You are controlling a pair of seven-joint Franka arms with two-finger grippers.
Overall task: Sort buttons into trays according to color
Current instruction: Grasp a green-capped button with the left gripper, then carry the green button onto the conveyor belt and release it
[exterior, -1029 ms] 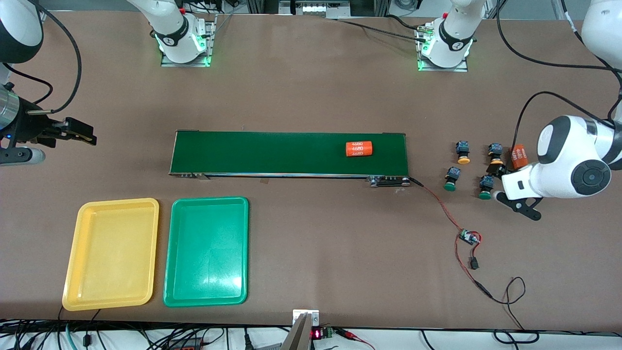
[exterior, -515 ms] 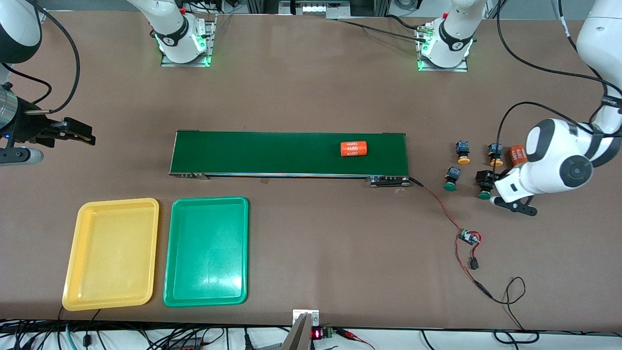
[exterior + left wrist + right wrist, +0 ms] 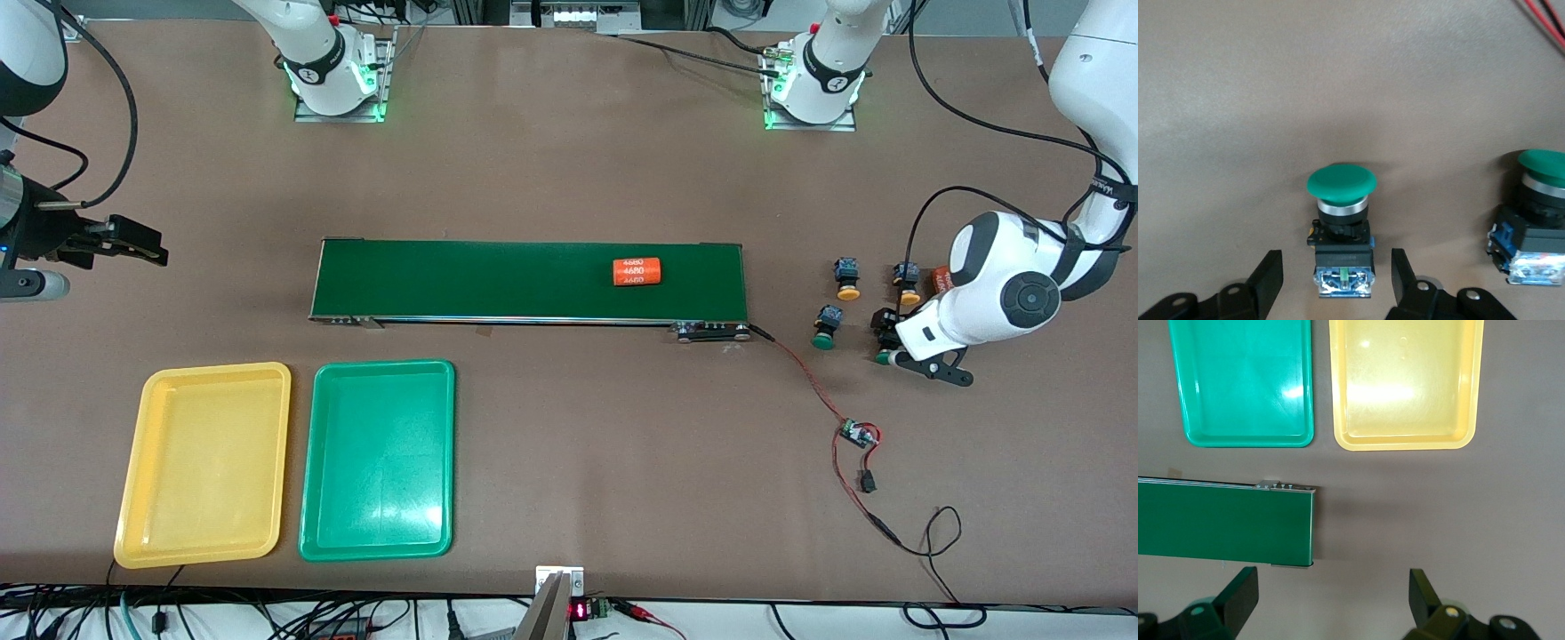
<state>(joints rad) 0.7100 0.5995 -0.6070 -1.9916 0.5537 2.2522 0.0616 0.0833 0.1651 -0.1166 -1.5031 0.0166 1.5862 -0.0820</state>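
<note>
Left tool [image 3: 1337, 280] down low at the left arm's end of the brown table [image 3: 569, 178], straddling a small push-button with a round green cap and black-and-blue body [image 3: 1341, 233]. Its two black fingers [image 3: 1266, 280] stand either side of the body with a gap showing on each side; not yet touching it, so released, nothing grasped.

The button lies on its side on the table. Long axis runs straight out from the tool: blue terminal end nearest the wrist, green cap pointing away. The fingers line up across the black body, not the cap. That is the relation that counts: judged from this, a plain squeeze across the body should take it, no turn of the wrist called for.

Second green-capped push-button [image 3: 1537, 213] lies just beside, same orientation, apart from the fingers. In the front view two yellow-orange-capped push-buttons [image 3: 847, 277] lie farther from the camera than the green pair.

Shallow green plastic tray [image 3: 377, 460] and shallow yellow plastic tray [image 3: 204, 462] sit side by side toward the right arm's end, both holding nothing. Well apart from the buttons; the left arm is much the nearer to them. A long dark-green conveyor belt [image 3: 498, 280] lies between, carrying an orange cylinder printed 4680 [image 3: 637, 271].

Right tool [image 3: 1331, 600] waits with fingers spread wide, holding nothing, over bare table past the belt's end
</note>
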